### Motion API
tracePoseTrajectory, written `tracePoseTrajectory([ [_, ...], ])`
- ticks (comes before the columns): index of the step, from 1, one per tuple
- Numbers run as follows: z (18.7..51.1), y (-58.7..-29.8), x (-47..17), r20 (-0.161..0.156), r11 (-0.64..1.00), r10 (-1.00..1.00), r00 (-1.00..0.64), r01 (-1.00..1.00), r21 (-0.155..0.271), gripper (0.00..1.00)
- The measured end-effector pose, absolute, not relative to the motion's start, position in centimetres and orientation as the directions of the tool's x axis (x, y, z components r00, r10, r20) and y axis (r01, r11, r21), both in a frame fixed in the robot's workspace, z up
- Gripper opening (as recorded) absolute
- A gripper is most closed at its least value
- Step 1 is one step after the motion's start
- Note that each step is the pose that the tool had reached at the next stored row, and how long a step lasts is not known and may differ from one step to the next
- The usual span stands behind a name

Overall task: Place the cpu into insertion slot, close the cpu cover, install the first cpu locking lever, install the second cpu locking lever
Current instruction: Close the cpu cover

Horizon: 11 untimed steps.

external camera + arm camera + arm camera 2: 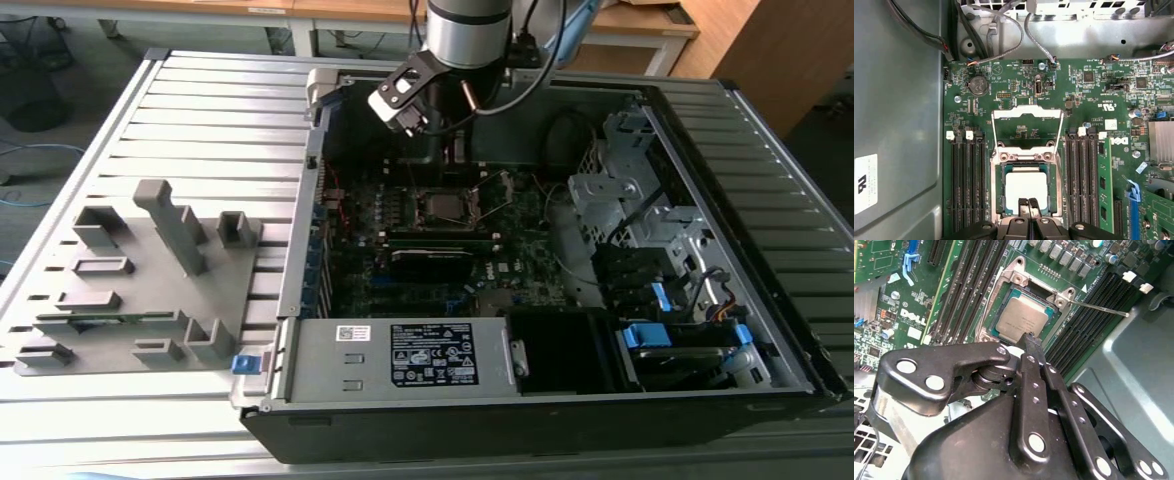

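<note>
The cpu (pixel 1026 186), a silvery square chip, lies flat in the insertion slot (pixel 1000 186) on the green board; it also shows in the second wrist view (pixel 1023 317). The cpu cover (pixel 1026 114), a thin metal frame, stands swung up from the slot's far edge, with board showing through its window. One thin locking lever (pixel 1100 308) sticks out loose beside the slot. My gripper (pixel 1029 204) hangs just above the cpu's near edge, shut, with nothing between its fingers (pixel 1032 347). In the exterior view the arm (pixel 467 30) reaches down over the slot (pixel 447 206).
Black memory slots (pixel 968 185) flank the socket on both sides, and one holds a green memory stick (pixel 1106 185). Cables (pixel 1004 30) loop near the case wall. The open computer case (pixel 400 360) lies on a ribbed table, with a grey fixture block (pixel 134 280) at the exterior view's left.
</note>
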State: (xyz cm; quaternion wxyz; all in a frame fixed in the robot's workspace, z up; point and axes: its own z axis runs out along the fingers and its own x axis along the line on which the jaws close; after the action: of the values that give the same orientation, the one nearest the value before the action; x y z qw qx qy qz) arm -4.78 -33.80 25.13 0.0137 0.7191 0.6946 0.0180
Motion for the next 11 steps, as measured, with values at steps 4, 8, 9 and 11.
tracePoseTrajectory([
  [4, 25.8, -33.8, -4.8, 0.007, -0.035, 0.999, 0.034, 0.998, 0.045, 0.11],
  [8, 26.3, -33.8, -4.8, 0.007, -0.035, 0.999, 0.035, 0.998, 0.045, 0.11],
  [9, 26.4, -33.8, -4.8, 0.007, -0.035, 0.999, 0.034, 0.998, 0.045, 0.11],
  [11, 26.5, -33.8, -4.8, 0.007, -0.035, 0.999, 0.035, 0.998, 0.045, 0.11],
])
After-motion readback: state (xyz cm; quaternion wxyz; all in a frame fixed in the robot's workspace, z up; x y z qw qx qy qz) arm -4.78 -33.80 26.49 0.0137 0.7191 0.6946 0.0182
